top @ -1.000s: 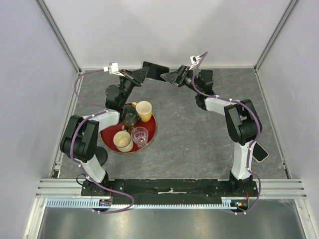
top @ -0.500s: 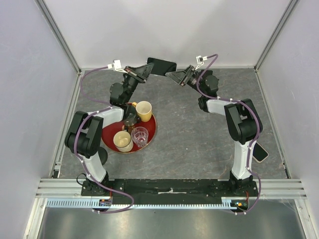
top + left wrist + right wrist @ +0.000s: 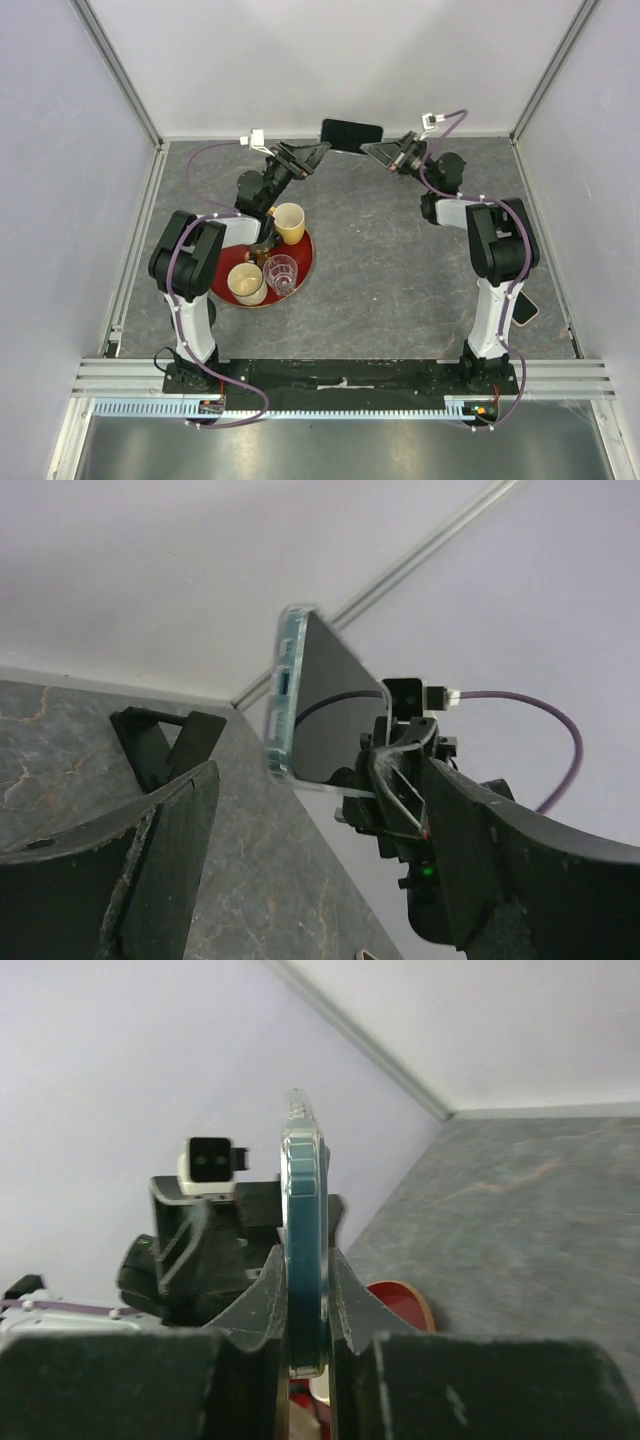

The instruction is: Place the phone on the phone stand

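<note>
A black phone-like slab (image 3: pixel 352 133) with a teal-edged case is held in the air near the back wall. My right gripper (image 3: pixel 374 148) is shut on its right end; seen edge-on, the slab (image 3: pixel 304 1220) sits pinched between both fingers. My left gripper (image 3: pixel 320 151) stands open just left of the slab (image 3: pixel 315 695), without touching it. The phone (image 3: pixel 524 308), with its pale pink rim, lies on the table at the right, partly hidden by the right arm. A dark object on the tray, seemingly a tinted glass (image 3: pixel 262 243), is partly covered by the left arm.
A red tray (image 3: pixel 303 270) at centre left carries a yellow cup (image 3: pixel 289 222), a cream cup (image 3: pixel 246 283) and a clear glass (image 3: pixel 281 273). White walls close the table at the back and on both sides.
The left gripper, earlier shut on the slab, has opened and let go. The right gripper has closed on it. Both grippers and the slab have shifted right along the back wall.
</note>
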Controlling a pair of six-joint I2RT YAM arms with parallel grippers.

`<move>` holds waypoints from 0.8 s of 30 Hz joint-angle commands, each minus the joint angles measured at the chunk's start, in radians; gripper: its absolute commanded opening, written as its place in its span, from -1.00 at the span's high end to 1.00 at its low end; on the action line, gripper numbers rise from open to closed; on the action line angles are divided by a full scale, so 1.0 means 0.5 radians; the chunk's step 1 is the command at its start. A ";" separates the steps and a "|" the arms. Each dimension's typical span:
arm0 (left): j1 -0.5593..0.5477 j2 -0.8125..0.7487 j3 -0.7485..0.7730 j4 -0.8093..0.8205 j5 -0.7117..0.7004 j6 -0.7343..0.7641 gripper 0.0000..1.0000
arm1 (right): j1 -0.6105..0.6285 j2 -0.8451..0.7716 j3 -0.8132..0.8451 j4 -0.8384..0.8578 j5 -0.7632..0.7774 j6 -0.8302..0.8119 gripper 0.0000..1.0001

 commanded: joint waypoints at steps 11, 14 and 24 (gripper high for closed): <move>0.092 -0.291 0.598 -1.457 0.449 1.310 -0.81 | -0.261 -0.415 0.306 -1.761 -0.233 -1.493 1.00; 0.092 -0.180 0.786 -1.553 0.971 1.440 -0.66 | -0.261 -0.501 0.318 -1.924 -0.343 -1.655 1.00; 0.083 0.031 1.055 -1.734 1.778 1.624 -0.79 | -0.087 -0.740 0.367 -2.550 -0.573 -2.364 1.00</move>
